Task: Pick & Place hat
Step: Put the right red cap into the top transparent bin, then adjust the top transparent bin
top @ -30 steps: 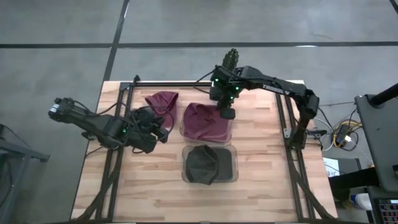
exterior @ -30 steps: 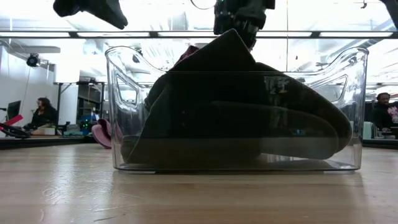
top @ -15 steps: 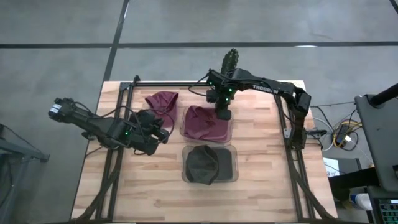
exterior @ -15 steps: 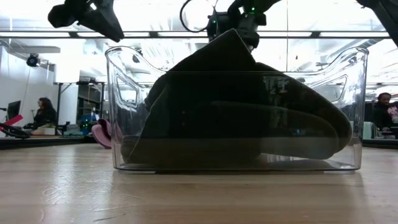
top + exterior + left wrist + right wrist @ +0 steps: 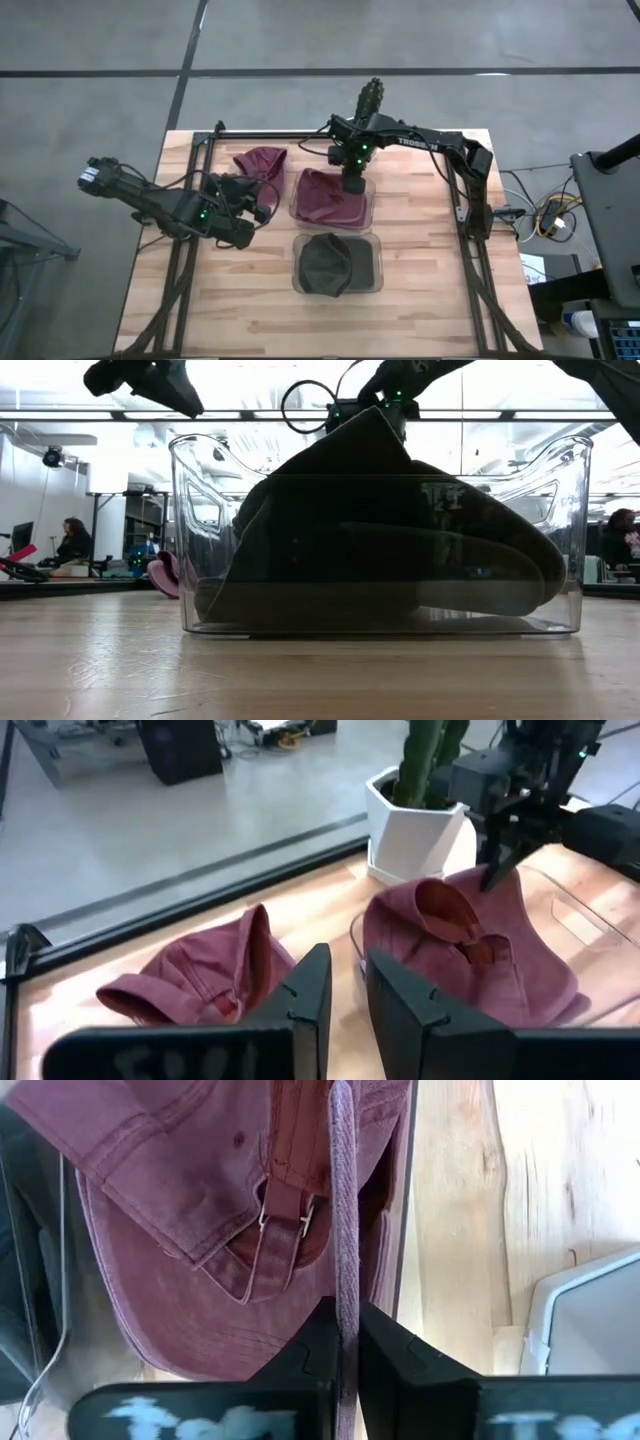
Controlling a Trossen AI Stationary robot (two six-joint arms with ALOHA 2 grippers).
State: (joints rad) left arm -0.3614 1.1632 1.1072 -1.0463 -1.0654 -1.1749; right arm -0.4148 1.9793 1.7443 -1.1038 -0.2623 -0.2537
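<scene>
Your right hand [image 5: 352, 183] is clamped on the maroon cap [image 5: 328, 197], already over its clear bin [image 5: 371, 205] (release remains). A second maroon cap [image 5: 259, 161] waits on the worktop [image 5: 420, 250]; your left hand is empty and slightly open.

Light wooden table [image 5: 420, 290] edged by a black metal frame [image 5: 300, 135]. White pot with a green cactus [image 5: 420, 815] at the far edge. Grey concrete floor [image 5: 100, 60] crossed by dark lines. Bundle of cables [image 5: 550, 215] beside the table. In the room beyond, seated person [image 5: 70, 543] at a desk.
</scene>
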